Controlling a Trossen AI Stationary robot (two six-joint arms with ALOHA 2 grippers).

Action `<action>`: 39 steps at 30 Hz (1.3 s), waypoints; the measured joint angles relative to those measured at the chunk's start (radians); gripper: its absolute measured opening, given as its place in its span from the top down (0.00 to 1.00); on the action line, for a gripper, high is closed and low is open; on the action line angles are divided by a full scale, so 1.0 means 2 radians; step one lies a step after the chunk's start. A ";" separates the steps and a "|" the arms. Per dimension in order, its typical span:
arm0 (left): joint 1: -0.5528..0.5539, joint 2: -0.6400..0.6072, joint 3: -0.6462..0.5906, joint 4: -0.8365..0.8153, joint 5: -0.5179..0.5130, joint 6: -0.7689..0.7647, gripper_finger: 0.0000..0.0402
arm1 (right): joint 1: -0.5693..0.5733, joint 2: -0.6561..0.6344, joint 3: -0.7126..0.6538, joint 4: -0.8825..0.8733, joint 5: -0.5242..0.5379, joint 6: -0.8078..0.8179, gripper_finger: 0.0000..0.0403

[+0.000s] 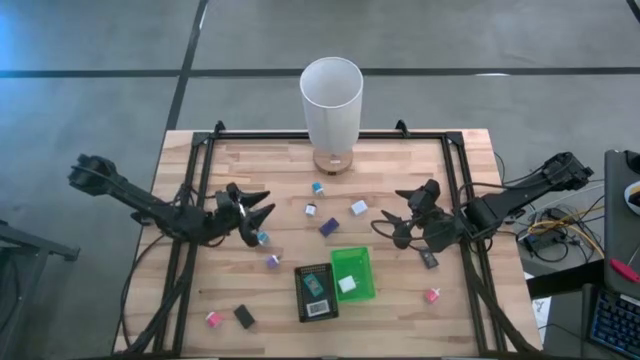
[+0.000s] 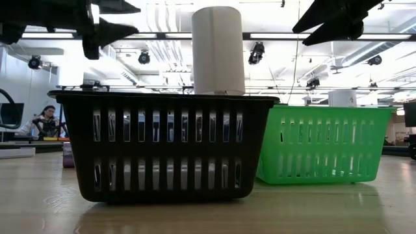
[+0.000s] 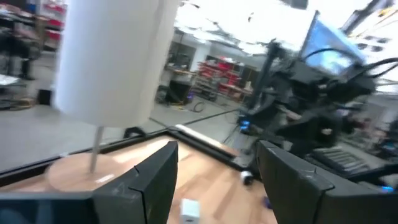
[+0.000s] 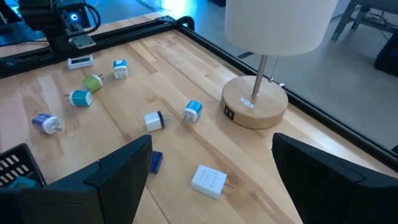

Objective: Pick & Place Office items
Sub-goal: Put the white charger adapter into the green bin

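The office items are small blocks scattered on the wooden table [image 1: 400, 160]: a white one [image 1: 359, 208], a purple one [image 1: 328, 227], a blue-and-white one [image 1: 318, 187], a teal one [image 1: 263, 238], pink ones [image 1: 212, 319] [image 1: 432, 295] and a black one [image 1: 244, 317]. A white block [image 1: 347, 285] lies in the green tray [image 1: 362, 262], and a teal item [image 1: 312, 285] in the black tray [image 1: 322, 308]. My left gripper [image 1: 265, 208] hovers open above the table's left middle. My right gripper [image 1: 390, 215] hovers open at the right middle. Nothing is between either pair of fingers.
A tall white cylinder [image 1: 331, 95] on a round wooden foot [image 1: 333, 160] stands at the far middle. A black frame [image 1: 455, 180] runs along the table's sides. The two trays sit side by side near the front middle. Cables and equipment lie beyond the right edge.
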 joint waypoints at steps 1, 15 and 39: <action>0.000 0.000 0.000 -0.004 -0.001 0.000 0.44 | 0.000 0.000 0.000 0.000 0.000 0.000 0.19; 0.001 0.001 0.000 -0.001 -0.001 -0.019 0.44 | 0.000 0.000 0.000 0.000 0.002 0.000 0.19; 0.001 -0.086 0.000 -0.153 0.031 -0.038 0.44 | 0.000 0.000 -0.001 0.000 0.003 -0.029 0.19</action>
